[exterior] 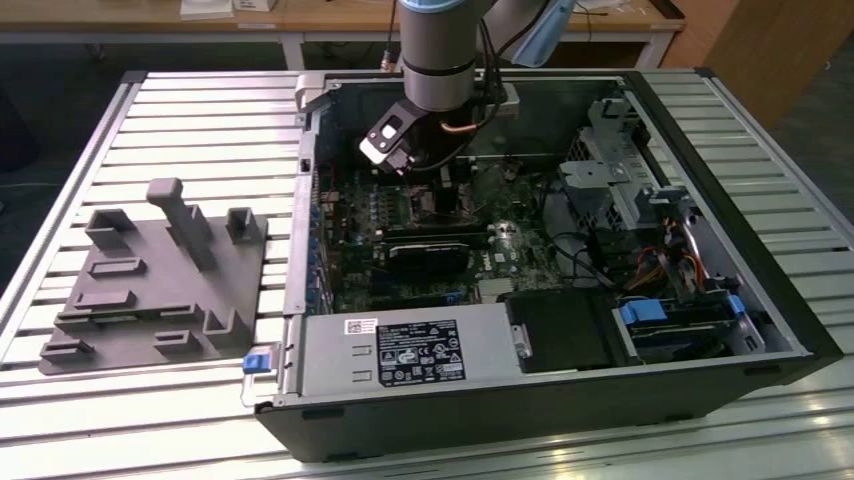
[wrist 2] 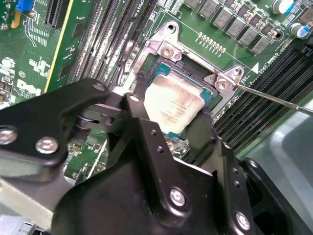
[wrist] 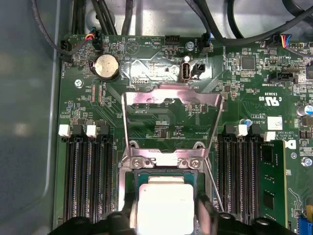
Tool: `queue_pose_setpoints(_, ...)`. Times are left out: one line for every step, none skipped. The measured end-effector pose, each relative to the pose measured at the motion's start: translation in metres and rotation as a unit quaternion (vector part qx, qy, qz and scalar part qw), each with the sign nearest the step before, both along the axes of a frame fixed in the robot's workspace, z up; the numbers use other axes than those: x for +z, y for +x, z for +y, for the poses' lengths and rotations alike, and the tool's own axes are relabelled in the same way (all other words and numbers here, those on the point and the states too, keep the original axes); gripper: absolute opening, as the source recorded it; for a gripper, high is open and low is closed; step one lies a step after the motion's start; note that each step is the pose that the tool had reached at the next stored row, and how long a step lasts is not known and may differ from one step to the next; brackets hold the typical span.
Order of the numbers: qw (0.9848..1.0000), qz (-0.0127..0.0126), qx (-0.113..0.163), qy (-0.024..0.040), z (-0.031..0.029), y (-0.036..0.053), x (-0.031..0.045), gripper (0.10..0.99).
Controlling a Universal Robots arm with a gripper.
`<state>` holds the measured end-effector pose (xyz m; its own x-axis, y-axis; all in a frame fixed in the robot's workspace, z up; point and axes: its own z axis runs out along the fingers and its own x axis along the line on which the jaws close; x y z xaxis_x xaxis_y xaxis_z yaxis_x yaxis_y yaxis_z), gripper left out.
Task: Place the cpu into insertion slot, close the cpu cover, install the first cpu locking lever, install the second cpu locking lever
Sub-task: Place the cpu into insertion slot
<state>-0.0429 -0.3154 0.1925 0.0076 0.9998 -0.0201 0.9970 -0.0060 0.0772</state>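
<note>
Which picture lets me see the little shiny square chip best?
The second wrist view: the cpu is close up, with most of its silver face showing. In the first wrist view the cpu is cut off by the picture's edge. In the exterior view the arm hangs over that spot.

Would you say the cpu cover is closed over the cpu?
No; in the first wrist view the cpu cover stands swung open, leaving the cpu bare.

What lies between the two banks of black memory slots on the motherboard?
In the first wrist view, the insertion slot lies there, with the cpu on it; the cpu cover stands open.
</note>
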Motion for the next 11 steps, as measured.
queue_pose_setpoints(1.0000, 0.0000, 0.000, 0.0000, 0.0000, 0.0000, 0.0000, 0.612)
queue_pose_setpoints(1.0000, 0.0000, 0.000, 0.0000, 0.0000, 0.0000, 0.0000, 0.612)
queue_pose_setpoints(1.0000, 0.0001, 0.000, -0.0001, 0.0000, 0.0000, 0.0000, 0.612)
queue_pose_setpoints(1.0000, 0.0001, 0.000, -0.0001, 0.0000, 0.0000, 0.0000, 0.612)
queue_pose_setpoints(1.0000, 0.0001, 0.000, -0.0001, 0.0000, 0.0000, 0.0000, 0.612)
queue_pose_setpoints(1.0000, 0.0001, 0.000, -0.0001, 0.0000, 0.0000, 0.0000, 0.612)
queue_pose_setpoints(1.0000, 0.0001, 0.000, -0.0001, -0.0001, -0.0001, 0.0004, 0.612)
queue_pose_setpoints(1.0000, 0.0001, 0.000, -0.0001, -0.0001, -0.0001, 0.0012, 0.612)
queue_pose_setpoints(1.0000, 0.0001, 0.000, 0.0000, 0.0000, 0.0000, 0.0024, 0.612)
queue_pose_setpoints(1.0000, 0.0001, 0.000, 0.0000, 0.0000, 0.0000, 0.0037, 0.612)
queue_pose_setpoints(1.0000, 0.0000, 0.000, 0.0000, 0.0000, 0.0000, 0.0052, 0.612)
